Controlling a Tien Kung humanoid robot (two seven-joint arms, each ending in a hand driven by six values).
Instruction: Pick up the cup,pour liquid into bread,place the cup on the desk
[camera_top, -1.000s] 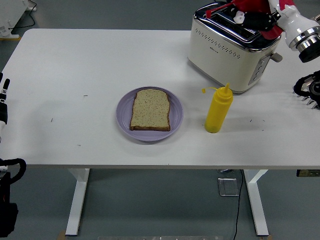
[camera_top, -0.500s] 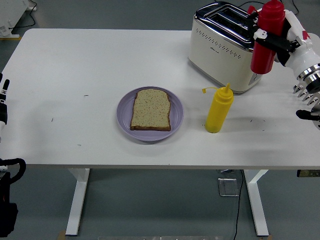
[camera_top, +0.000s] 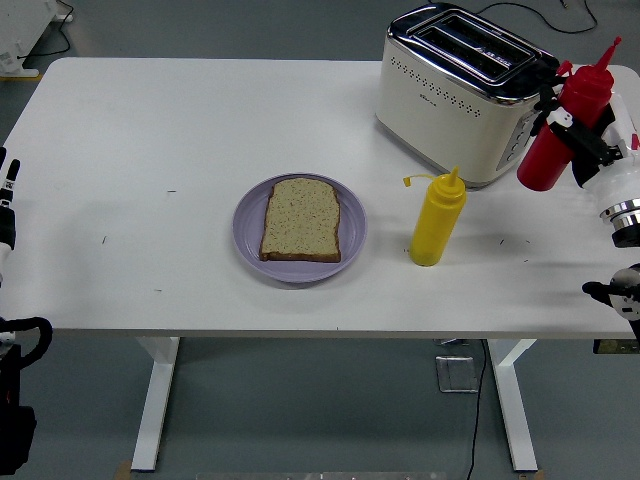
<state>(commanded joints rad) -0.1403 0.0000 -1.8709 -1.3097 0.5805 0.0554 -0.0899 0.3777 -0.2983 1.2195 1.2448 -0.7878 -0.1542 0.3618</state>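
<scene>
Red squeeze bottle (camera_top: 563, 137) clamped in the right hand (camera_top: 608, 150) at the right edge, tilted, nozzle up and to the right, held off the white table (camera_top: 150, 140) just beside the one toaster (camera_top: 462, 92). Further out: one yellow squeeze bottle (camera_top: 437, 220) upright, one slice of bread (camera_top: 301, 220) on one purple plate (camera_top: 352, 226), grey floor beyond. Left hand (camera_top: 7, 200) resting at the left edge, fingers not readable.

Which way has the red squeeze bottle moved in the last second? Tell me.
The red squeeze bottle, gripped by the right hand, went from above the toaster down and right, past its right end.
</scene>
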